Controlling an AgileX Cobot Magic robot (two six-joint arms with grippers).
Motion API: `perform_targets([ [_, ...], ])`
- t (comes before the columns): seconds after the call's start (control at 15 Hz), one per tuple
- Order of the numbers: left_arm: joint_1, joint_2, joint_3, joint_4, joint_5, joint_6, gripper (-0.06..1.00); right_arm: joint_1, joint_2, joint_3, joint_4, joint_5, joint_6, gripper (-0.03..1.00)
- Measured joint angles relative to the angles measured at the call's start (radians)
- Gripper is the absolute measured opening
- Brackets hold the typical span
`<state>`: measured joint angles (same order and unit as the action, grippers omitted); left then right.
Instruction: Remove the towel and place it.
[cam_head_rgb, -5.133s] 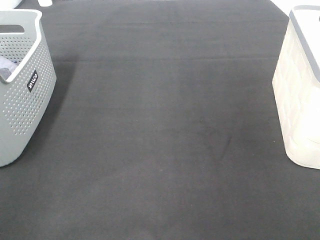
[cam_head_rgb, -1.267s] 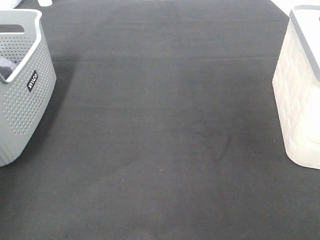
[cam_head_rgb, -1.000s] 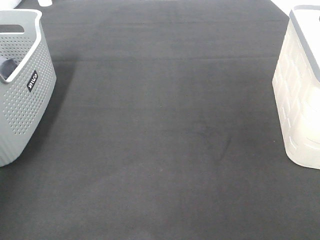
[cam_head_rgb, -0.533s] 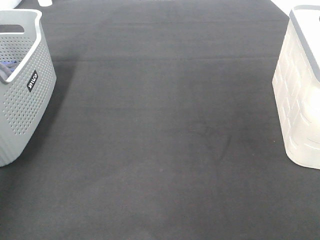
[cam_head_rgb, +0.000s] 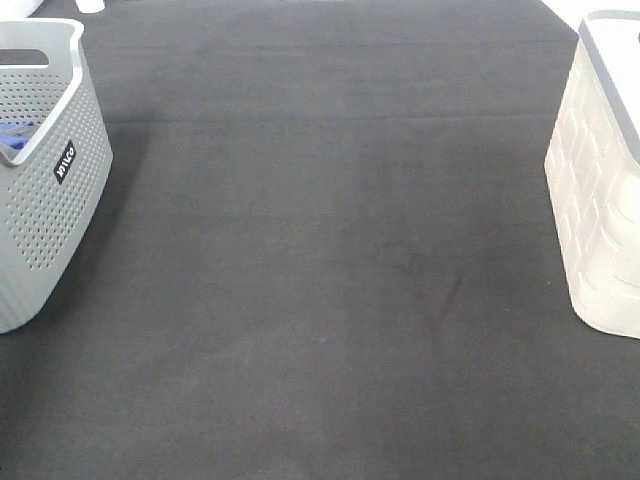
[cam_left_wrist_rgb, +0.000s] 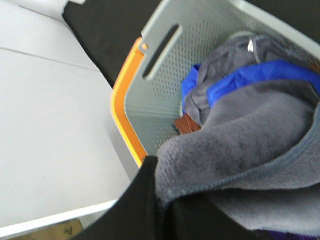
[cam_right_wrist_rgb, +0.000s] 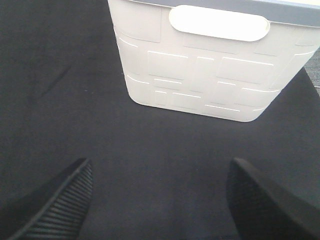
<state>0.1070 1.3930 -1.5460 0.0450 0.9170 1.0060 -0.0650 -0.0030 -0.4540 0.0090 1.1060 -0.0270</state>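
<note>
In the left wrist view the grey-lavender towel (cam_left_wrist_rgb: 240, 145) fills the foreground, bunched over the inside of the grey perforated basket (cam_left_wrist_rgb: 165, 95). My left gripper (cam_left_wrist_rgb: 165, 202) is shut on a folded edge of the towel, and its dark fingers (cam_left_wrist_rgb: 142, 200) show just under the cloth. A bright blue cloth (cam_left_wrist_rgb: 250, 75) lies deeper in the basket. In the high view neither gripper shows; the grey basket (cam_head_rgb: 50, 220) stands at the left edge. My right gripper (cam_right_wrist_rgb: 160, 200) is open and empty above the black mat.
A white basket (cam_head_rgb: 600, 200) with a grey rim stands at the right edge of the black mat (cam_head_rgb: 330, 250), directly ahead of the right gripper (cam_right_wrist_rgb: 200, 65). The grey basket has an orange rim (cam_left_wrist_rgb: 125, 115), and a small brown item (cam_left_wrist_rgb: 186, 124) lies inside it.
In the high view the patch of grey cloth seen inside the grey basket has gone from sight, and a sliver of blue shows there now. Both baskets stay put.
</note>
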Motion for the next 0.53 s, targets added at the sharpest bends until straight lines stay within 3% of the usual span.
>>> perform_targets([
  [0.13,0.000,-0.023,-0.042,-0.078,0.001,0.038,0.00,0.000,0.000,0.000,0.000,0.000,0.000,0.68],
  [0.2,-0.003,-0.035,-0.093,-0.175,0.002,0.117,0.00,0.000,0.000,0.000,0.000,0.000,0.000,0.68],
  [0.27,-0.003,-0.035,-0.093,-0.175,0.002,0.117,0.00,0.000,0.000,0.000,0.000,0.000,0.000,0.68],
  [0.33,-0.016,-0.036,-0.127,-0.226,0.002,0.155,0.00,0.000,0.000,0.000,0.000,0.000,0.000,0.68],
  [0.4,-0.062,-0.036,-0.183,-0.272,-0.004,0.206,0.00,0.000,0.000,0.000,0.000,0.000,0.000,0.68],
  [0.53,-0.124,-0.036,-0.226,-0.287,-0.048,0.224,0.00,0.000,0.000,0.000,0.000,0.000,-0.001,0.68],
])
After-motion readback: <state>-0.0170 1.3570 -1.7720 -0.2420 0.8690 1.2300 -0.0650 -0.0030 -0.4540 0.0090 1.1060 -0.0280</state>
